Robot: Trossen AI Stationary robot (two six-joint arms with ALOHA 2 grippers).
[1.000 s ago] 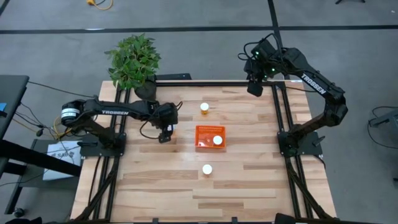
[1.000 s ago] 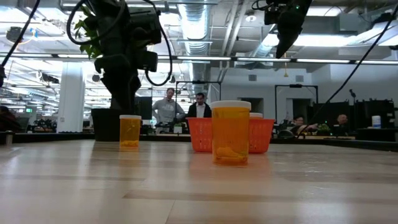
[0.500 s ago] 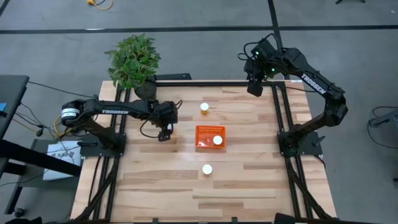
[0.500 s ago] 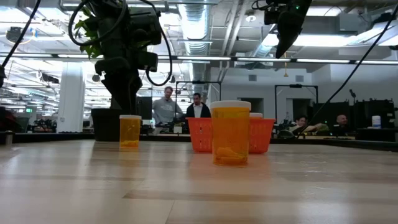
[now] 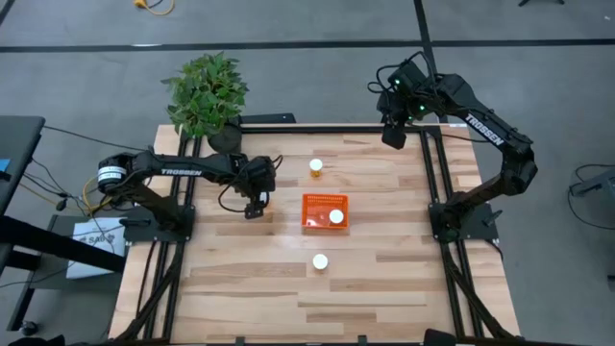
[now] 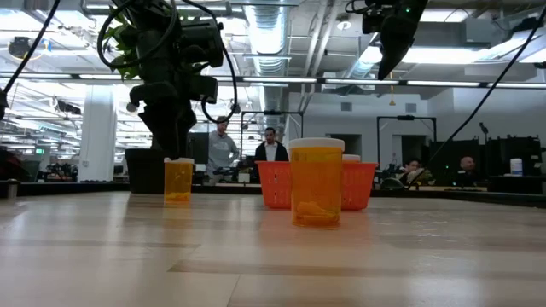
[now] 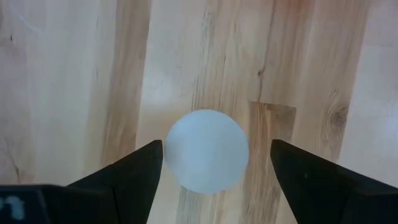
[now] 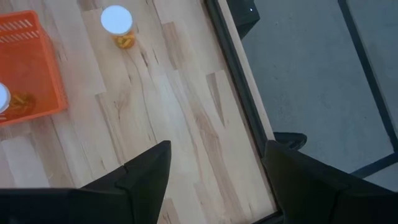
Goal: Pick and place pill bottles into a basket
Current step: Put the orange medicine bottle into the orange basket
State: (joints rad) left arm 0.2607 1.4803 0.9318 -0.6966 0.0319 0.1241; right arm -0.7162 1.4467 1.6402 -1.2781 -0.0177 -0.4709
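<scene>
Left hand (image 7: 211, 165) spread, straddling a pill bottle (image 7: 206, 150) left of the basket (image 5: 324, 211) at frame centre. Judged light, rigid, slick; grip below cap. Right hand (image 5: 394, 135) parted, empty, upper right.

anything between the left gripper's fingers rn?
Yes: a pill bottle, white cap up, sits centred in the open left gripper, clear of both fingers. Left wrist view.

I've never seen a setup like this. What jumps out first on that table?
The bright orange basket at the table's middle, with one white-capped pill bottle already inside. The left pincer hovers open right over another bottle beside the basket. A leafy potted plant stands at the far left corner, and the right pincer waits high over the far right edge.
</scene>
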